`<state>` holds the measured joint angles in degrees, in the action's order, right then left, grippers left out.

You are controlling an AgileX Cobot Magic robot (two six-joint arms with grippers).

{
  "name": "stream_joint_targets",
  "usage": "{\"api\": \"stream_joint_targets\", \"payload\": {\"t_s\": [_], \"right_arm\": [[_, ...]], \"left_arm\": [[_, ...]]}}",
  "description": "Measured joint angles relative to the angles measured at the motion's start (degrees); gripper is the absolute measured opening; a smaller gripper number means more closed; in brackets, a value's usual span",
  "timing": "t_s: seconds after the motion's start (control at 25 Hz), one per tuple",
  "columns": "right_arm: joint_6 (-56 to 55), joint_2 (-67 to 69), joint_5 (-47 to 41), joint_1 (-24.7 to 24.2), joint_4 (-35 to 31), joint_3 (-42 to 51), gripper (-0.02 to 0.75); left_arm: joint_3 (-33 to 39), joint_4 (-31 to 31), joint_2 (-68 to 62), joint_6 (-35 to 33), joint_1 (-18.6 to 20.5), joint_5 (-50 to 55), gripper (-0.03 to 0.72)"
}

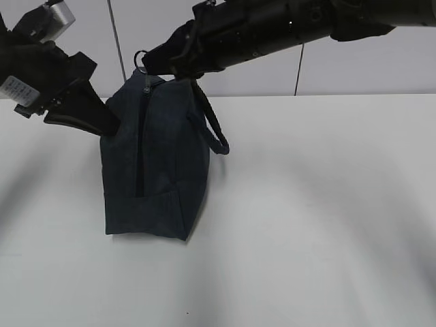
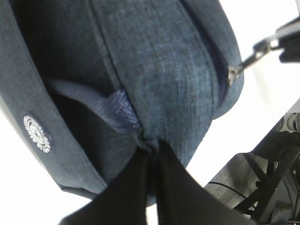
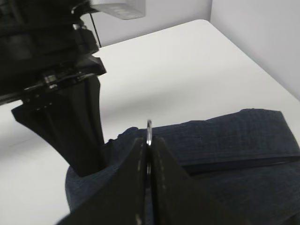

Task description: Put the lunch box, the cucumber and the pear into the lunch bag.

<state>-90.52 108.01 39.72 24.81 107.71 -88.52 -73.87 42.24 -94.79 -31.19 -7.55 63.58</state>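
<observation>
The lunch bag [image 1: 155,163] stood on its end on the white table [image 1: 320,204], its long axis upright, with the zipper [image 1: 142,136] running up the face toward me and shut as far as I could see. I saw no lunch box, cucumber or pear anywhere, so I judged they were already inside and the job was at the closing stage.

The ring pull [image 3: 149,131] sat at the very top of the bag, right between the tips of my right gripper [image 3: 149,140], which came in from above and to the right. Those jaws were pressed together on the ring, with no gap showing in the right wrist view. Any further pull would run along the zipper line, and the right arm was the one placed for it.

My left gripper [image 2: 152,154] was at the bag's upper left side, jaws closed on a fold of fabric beside a small blue mesh tab. I read that as a brace against the pull. The loop handle [image 1: 214,129] hung off the right side, clear of both grippers.
</observation>
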Motion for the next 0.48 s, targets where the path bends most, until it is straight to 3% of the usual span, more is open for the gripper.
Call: {"api": "stream_joint_targets", "payload": {"t_s": [0.48], "right_arm": [[-0.04, 3.60, -6.31, -0.19, 0.00, -2.02, -0.016]], "left_arm": [[0.15, -1.79, -0.17, 0.05, 0.00, -0.08, 0.011]]}}
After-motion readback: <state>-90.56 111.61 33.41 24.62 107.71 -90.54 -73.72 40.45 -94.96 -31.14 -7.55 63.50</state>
